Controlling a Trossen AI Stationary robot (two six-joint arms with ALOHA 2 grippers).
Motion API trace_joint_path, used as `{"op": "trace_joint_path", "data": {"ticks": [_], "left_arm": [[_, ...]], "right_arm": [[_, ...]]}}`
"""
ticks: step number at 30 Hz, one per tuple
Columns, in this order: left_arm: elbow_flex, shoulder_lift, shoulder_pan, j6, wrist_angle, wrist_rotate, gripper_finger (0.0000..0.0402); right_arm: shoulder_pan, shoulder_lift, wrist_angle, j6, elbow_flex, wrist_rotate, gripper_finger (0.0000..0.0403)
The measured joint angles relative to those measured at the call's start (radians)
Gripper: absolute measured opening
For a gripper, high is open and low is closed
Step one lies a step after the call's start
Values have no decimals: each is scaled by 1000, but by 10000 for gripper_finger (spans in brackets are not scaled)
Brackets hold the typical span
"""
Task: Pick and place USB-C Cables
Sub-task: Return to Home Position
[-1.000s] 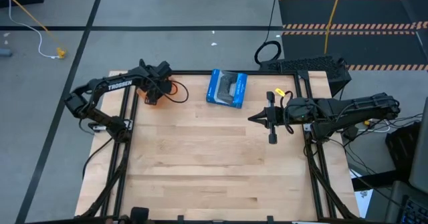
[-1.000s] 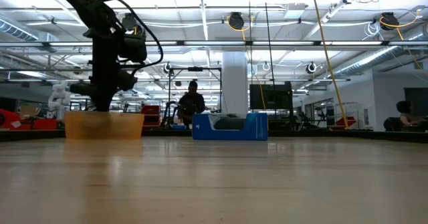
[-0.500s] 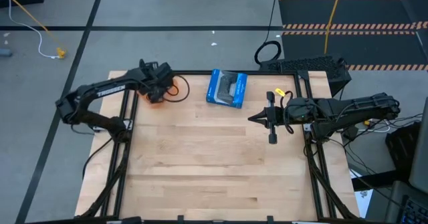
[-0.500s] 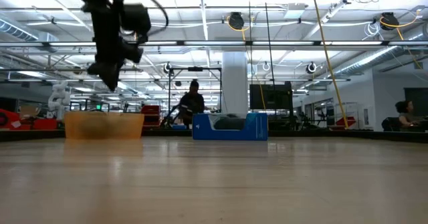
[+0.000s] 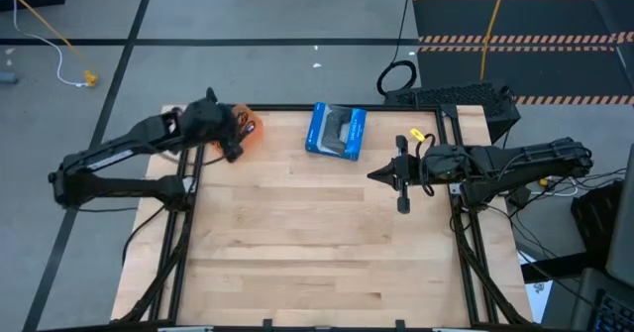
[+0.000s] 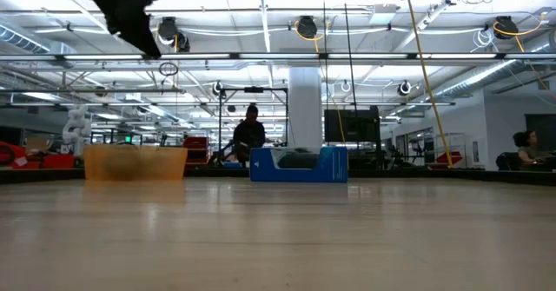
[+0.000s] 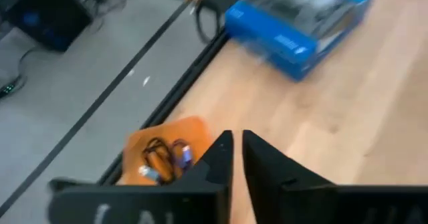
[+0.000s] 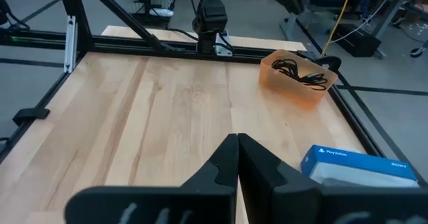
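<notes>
Cables [image 7: 164, 158] sit in a black and purple tangle inside the orange bin [image 7: 194, 127], at the upper-left corner of the desk [image 5: 317, 243] in the high view. Left claw [image 7: 237, 150] hangs well above that bin, fingers drawn almost together, gripping nothing. Right claw [image 5: 376, 175] waits at the desk's right edge, mid-frame, fingers together and empty. Blue box [image 5: 337, 130] lies top centre.

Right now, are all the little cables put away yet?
Looks like it: the cables lie in the orange bin, and none shows on the table. Both tools are empty: left tool raised near the bin, right tool at the table's right side. Probably only parking the left arm remains.
</notes>
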Motion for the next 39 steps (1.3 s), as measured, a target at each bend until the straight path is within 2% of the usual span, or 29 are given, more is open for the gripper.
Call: {"op": "trace_joint_path", "data": {"ticks": [4, 9, 14, 17, 23, 28, 32, 39], "left_arm": [[-100, -112, -96, -37, 88, 14, 6], [-245, -221, -211, -33, 282, 17, 7], [-363, -281, -277, 33, 462, 17, 8], [-406, -297, -296, 38, 552, 59, 12], [-558, -300, -315, 46, 759, 229, 5], [-691, -300, -317, 42, 967, 229, 13], [-769, -300, -317, 48, 1102, 229, 4], [-850, -302, -317, 50, 1212, 229, 11]], "right_arm": [[0, -5, 1, 15, 0, 0, 0], [0, -5, 8, 4, -1, 13, 0], [0, -22, 154, -24, -85, 22, 0], [0, -44, 233, -42, -160, 21, 0], [0, -102, 400, -64, -320, 21, 0], [0, -174, 512, -72, -451, 22, 0], [-4, -229, 583, -96, -522, 24, 0], [-25, -304, 622, -131, -596, 21, 0]]}}
